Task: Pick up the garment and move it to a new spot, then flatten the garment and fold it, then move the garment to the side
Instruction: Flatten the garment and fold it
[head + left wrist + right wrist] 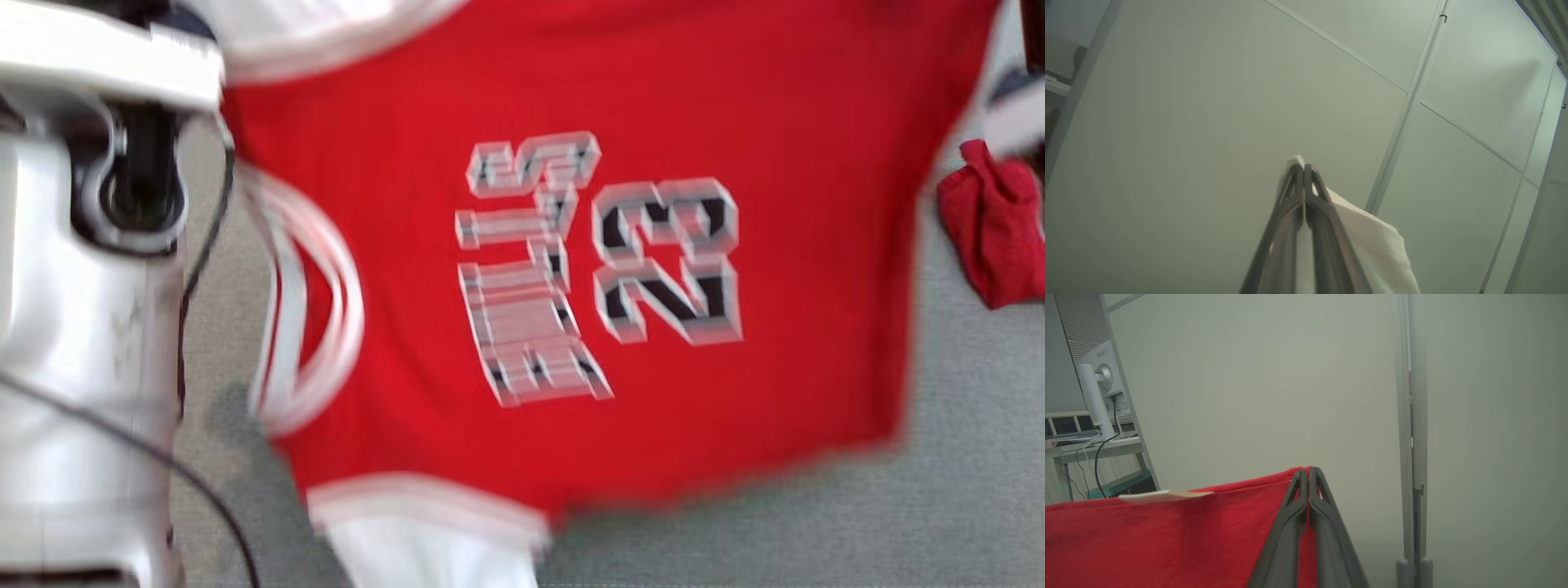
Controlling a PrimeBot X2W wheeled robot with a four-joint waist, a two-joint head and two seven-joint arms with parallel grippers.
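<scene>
The garment (735, 122) is a red jersey with white trim, grey lettering and the number 23. It hangs spread out across the blurred head view, above a grey surface (963, 490). My left gripper (1303, 166) is shut on a white part of the garment (1372, 241), which drapes down to the right of the fingers. My right gripper (1309, 469) is shut on the garment's red top edge (1167, 539), which stretches away to the left. A small red bunch of cloth (992, 229) lies at the head view's right edge.
My pale left forearm (82, 327) with its cable fills the left of the head view. Both wrist views look at pale wall panels (1208, 122). A desk with a monitor (1098, 375) and cables stands at the far left of the right wrist view.
</scene>
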